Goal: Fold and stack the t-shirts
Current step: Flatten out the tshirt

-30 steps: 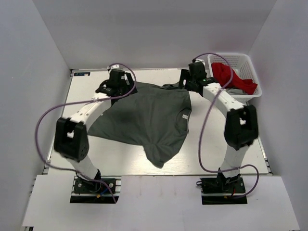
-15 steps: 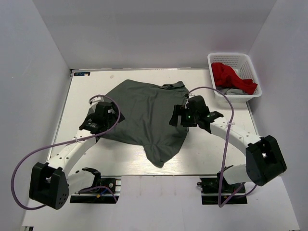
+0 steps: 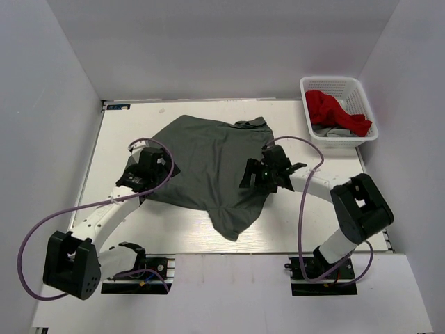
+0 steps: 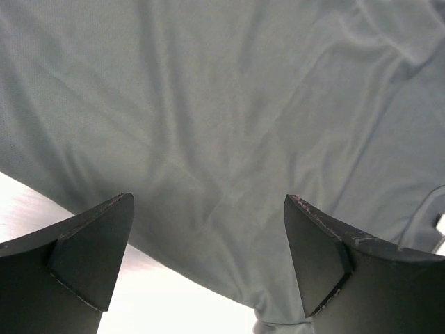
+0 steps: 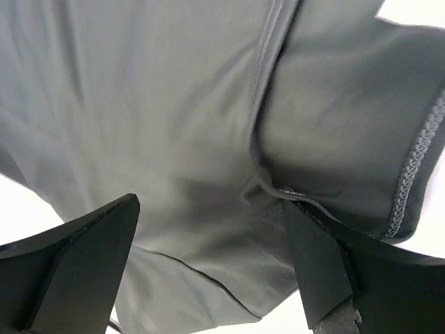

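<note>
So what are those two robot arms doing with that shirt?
They're working on folding t-shirts. The dark grey t-shirt lies spread out and wrinkly on the table, with no neat fold yet. The left gripper is open over the shirt's left edge, and the right gripper is open over its right side. Neither is holding any cloth. A red t-shirt sits in the white basket at the far right corner.

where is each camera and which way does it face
Top: above and behind, facing down on the table, grey shirt and basket; left arm and right arm show.
Left wrist: on the left arm, facing down at the shirt's edge past the open left gripper.
Right wrist: likewise, right gripper open over the shirt's hem.
Shared: the grey shirt.
</note>
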Robot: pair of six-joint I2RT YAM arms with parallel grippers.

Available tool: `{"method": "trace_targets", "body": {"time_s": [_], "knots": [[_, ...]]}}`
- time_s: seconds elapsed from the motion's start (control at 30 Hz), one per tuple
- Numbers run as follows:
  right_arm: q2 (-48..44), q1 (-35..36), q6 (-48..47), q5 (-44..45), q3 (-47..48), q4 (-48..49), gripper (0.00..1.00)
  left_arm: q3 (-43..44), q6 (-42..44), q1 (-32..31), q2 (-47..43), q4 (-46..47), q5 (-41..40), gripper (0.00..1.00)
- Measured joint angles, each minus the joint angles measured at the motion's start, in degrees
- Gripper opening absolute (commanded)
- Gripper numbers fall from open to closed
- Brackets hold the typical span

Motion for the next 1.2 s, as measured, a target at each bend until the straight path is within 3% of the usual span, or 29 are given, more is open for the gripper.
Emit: {"method": "trace_targets", "body": {"time_s": [0.3,0.47,0.6,0.77,0.97,1.1,1.2], "knots": [[9.86,-10.97,3.37,0.33,10.47,0.74,0.9,0.0,0.24,0.0,3.67,-0.24,1.03,0.99],[17.66,-15.65,-0.55,2.71,22.71,-3.69,0.9,0.09,-0.52,0.02,5.49,-2.95,-0.5,0.99],[17.42,-17.14,-4.68,6.8,27.04,-6.34,0.9,0.04,-3.32,0.55,5.66,-6.84,-2.64,0.99],[10.21,-16.31,-9.51,7.8,26.18,-7.87,0.9,-4.11,-7.45,2.64,2.43,-9.22,-4.15,0.99],[-6.51,-14.25,-10.75,6.78,13.14,-8.33,0.9,-10.21,-11.39,5.86,-0.09,-12.07,-6.56,0.99],[-13.38,-12.72,-10.84,6.62,7.45,-10.75,0.9,-12.66,-12.61,7.8,-1.09,-11.41,-7.28,0.72],[-18.01,-11.3,-10.78,6.54,2.69,-13.53,0.9,-13.31,-12.7,8.59,-0.46,-9.57,-7.76,0.68]]}}
